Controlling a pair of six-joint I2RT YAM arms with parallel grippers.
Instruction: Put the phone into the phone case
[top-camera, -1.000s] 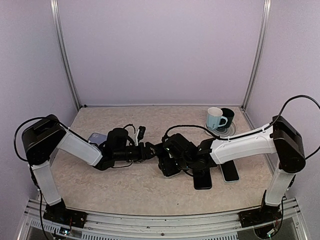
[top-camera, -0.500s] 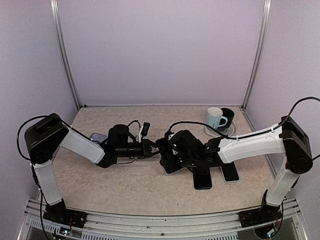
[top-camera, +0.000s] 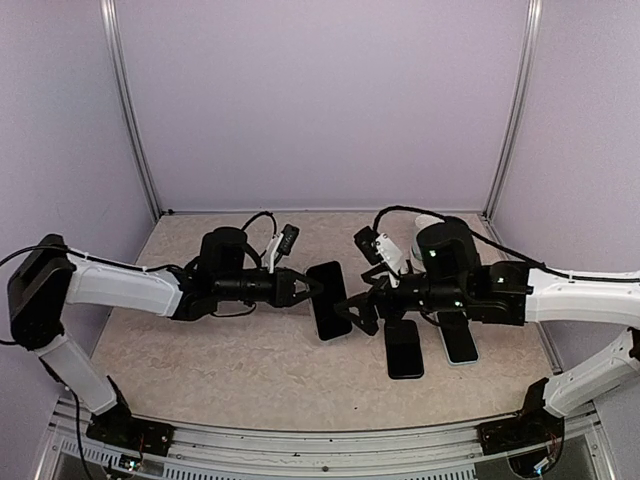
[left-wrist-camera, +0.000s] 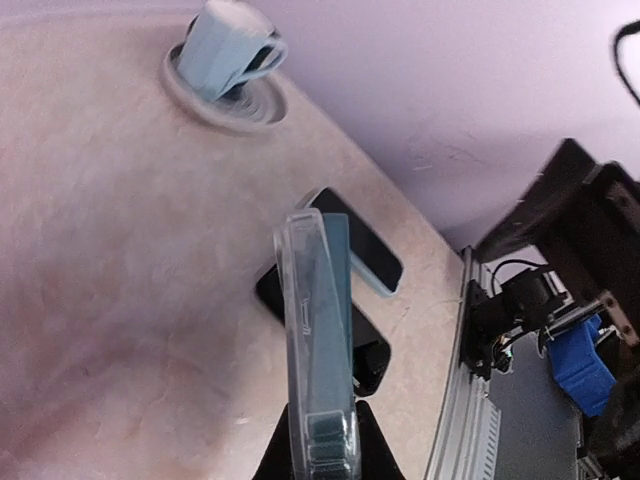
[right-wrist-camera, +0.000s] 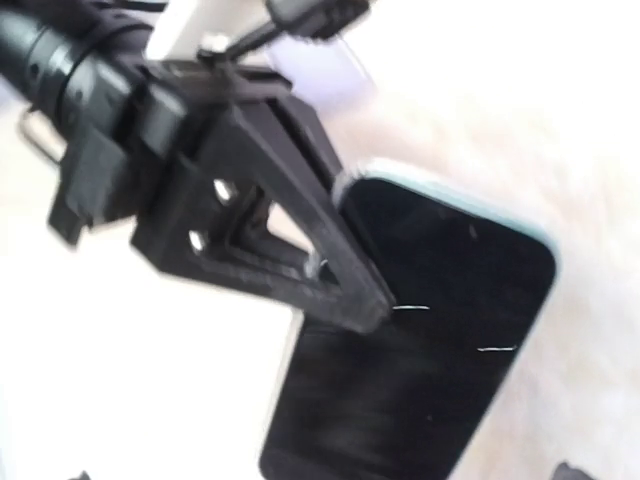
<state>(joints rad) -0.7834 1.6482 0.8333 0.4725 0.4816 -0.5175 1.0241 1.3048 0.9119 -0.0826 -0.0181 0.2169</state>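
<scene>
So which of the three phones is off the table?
The phone in the clear case, pinched by the left gripper and held up on edge. The black phone and the blue-edged phone lie flat on the table.

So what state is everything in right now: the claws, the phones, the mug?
Left gripper: shut on the phone.
Phone: held up off the table, screen dark, clear case against it.
Right gripper: open, empty.
Black phone: lying flat, screen dark.
Pale-edged phone: lying flat, screen dark.
Blue mug: upright on its saucer.
</scene>
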